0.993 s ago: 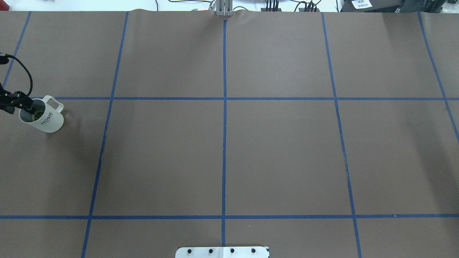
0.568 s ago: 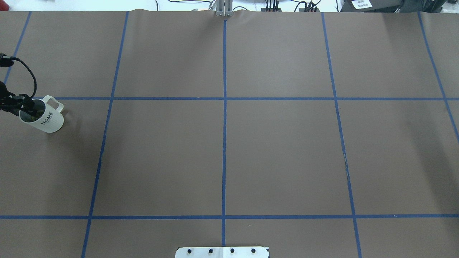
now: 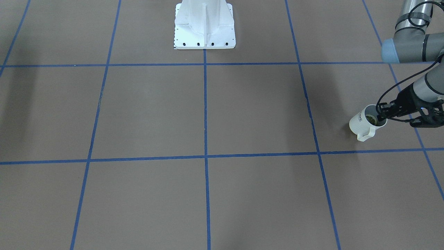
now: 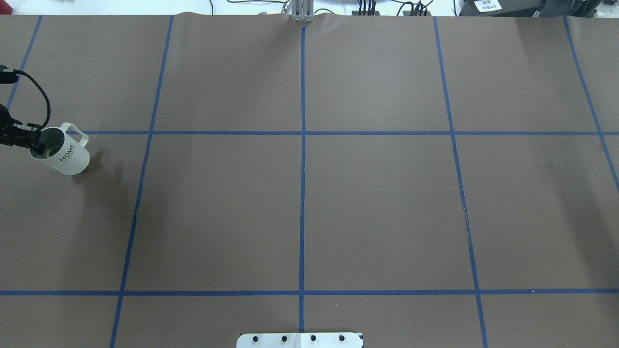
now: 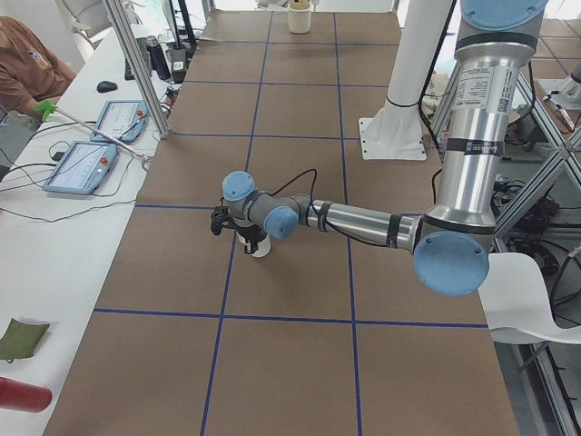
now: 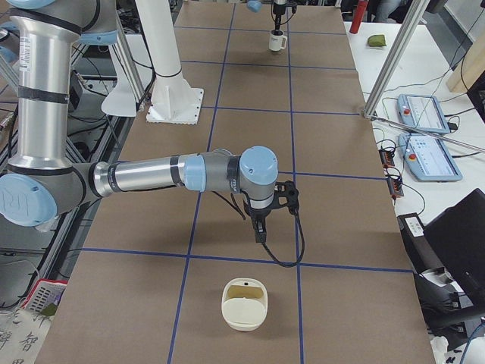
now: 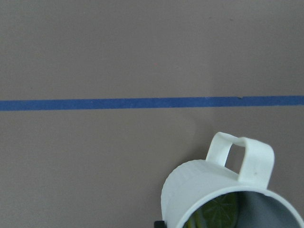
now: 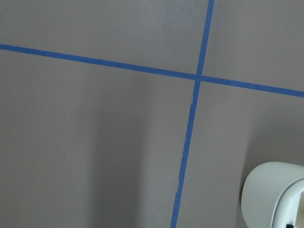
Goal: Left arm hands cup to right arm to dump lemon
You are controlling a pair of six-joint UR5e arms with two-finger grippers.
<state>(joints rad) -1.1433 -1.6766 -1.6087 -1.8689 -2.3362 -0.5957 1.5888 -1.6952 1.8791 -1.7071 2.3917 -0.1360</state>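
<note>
The cup point(image 4: 65, 155), lemon point(image 7: 216, 213) inside, tilts at the overhead view's left edge, rim clamped in my left pincer point(image 4: 35, 137), over blue-taped brown paper point(image 4: 377, 203); my right pincer point(image 6: 261, 236), I cannot tell.

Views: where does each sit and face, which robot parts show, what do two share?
Front-facing: across table, facing base; left arm.
Overhead: behind, looking forward-down; left end effector.
Exterior left: table end; left arm near.
Exterior right: other end; right arm near.
Left wrist: over cup; no arm.
Right wrist: over table; no arm.
Shared: front-facing, overhead show cup.
</note>
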